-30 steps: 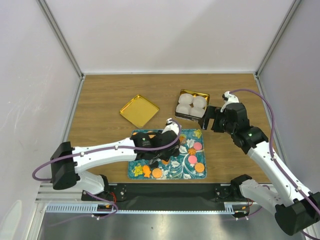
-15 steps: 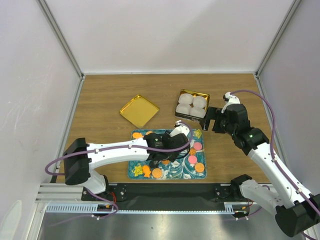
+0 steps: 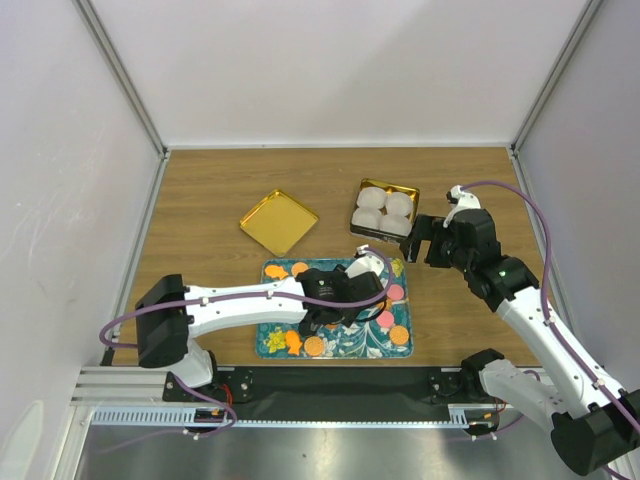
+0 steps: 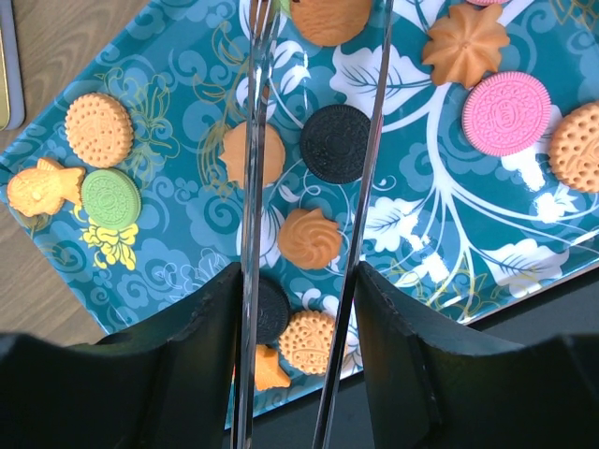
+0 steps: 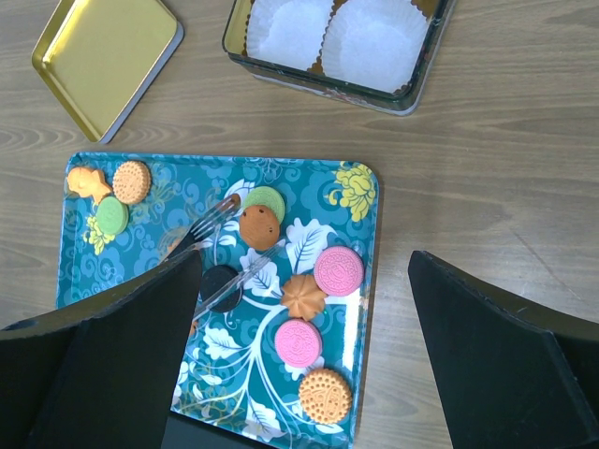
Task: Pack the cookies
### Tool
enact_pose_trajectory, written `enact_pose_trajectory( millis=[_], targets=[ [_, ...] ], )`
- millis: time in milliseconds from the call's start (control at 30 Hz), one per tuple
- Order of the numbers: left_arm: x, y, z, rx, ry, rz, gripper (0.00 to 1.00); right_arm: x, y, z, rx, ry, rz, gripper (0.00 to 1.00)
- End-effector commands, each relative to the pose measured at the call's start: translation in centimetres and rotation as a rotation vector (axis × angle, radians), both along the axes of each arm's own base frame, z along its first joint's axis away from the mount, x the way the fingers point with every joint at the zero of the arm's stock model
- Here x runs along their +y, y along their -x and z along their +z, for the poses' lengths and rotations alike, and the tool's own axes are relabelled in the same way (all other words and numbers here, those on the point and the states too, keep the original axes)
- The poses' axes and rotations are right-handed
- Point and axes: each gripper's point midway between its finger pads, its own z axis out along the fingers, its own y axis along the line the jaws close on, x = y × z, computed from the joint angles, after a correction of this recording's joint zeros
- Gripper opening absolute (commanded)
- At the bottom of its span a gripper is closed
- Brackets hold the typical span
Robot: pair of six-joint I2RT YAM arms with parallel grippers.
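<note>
left gripper (image 4: 301, 290) clamps metal tongs (image 4: 251, 140); right gripper (image 5: 304, 281) gapes wide. cookies (image 4: 335, 142) likely light, brittle: you pinch rims gently.

No text, brand, number or sign can be read in any view. The pink cookie (image 4: 506, 113) and the green cookie (image 4: 110, 197) carry an embossed stamp at their centres, too fine and blurred to tell whether it holds letters. The teal tray (image 4: 178, 65) bears only printed flowers and scrolls, no wording.
</note>
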Motion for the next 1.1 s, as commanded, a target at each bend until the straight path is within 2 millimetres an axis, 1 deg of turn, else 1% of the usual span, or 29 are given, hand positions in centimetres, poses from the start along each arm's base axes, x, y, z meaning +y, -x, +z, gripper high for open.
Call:
enact_pose_trajectory(
  millis=[0,167,300,467,667,833,933,1000,1033,1067],
  targets=[
    [-0.9,-0.7,1.5,-0.047,0.025,0.011,0.54,-0.3,-0.1,0.3,-0.027,0.012,-0.003,1.0],
    [-1.0,-0.9,1.4,-0.052,0.019,0.009,0.52,-0.2,-0.1,0.2,-0.027,0.009,0.0,1.0],
    [-1.1,-0.9,1.5,-0.053,0.021,0.004,0.49,-0.3,0.0,0.2,-0.026,0.009,-0.002,1.0],
    [-1.0,-0.9,2.1,-0.059,0.028,0.001,0.46,-0.4,0.0,0.5,-0.033,0.01,-0.003,1.0],
    [-0.5,-0.7,3.6,-0.064,0.057,0.001,0.44,-0.6,0.0,0.6,-0.035,0.012,-0.006,1.0],
    [-0.6,-0.4,4.9,-0.061,0.1,-0.005,0.44,-0.6,-0.1,0.7,-0.036,0.011,-0.007,1.0],
    [-0.7,-0.7,6.1,-0.076,0.125,-0.007,0.44,-0.7,-0.1,0.8,-0.042,0.008,-0.01,1.0],
    [-0.8,-1.4,7.0,-0.085,0.14,-0.002,0.44,-0.8,-0.2,1.0,-0.045,0.008,-0.013,1.0],
    [-1.0,-2.3,7.9,-0.096,0.16,0.015,0.44,-0.8,-0.2,1.2,-0.046,0.008,-0.014,1.0],
    [-1.1,-2.9,8.3,-0.102,0.166,0.021,0.44,-0.9,-0.3,1.2,-0.046,0.008,-0.016,1.0]
  ],
)
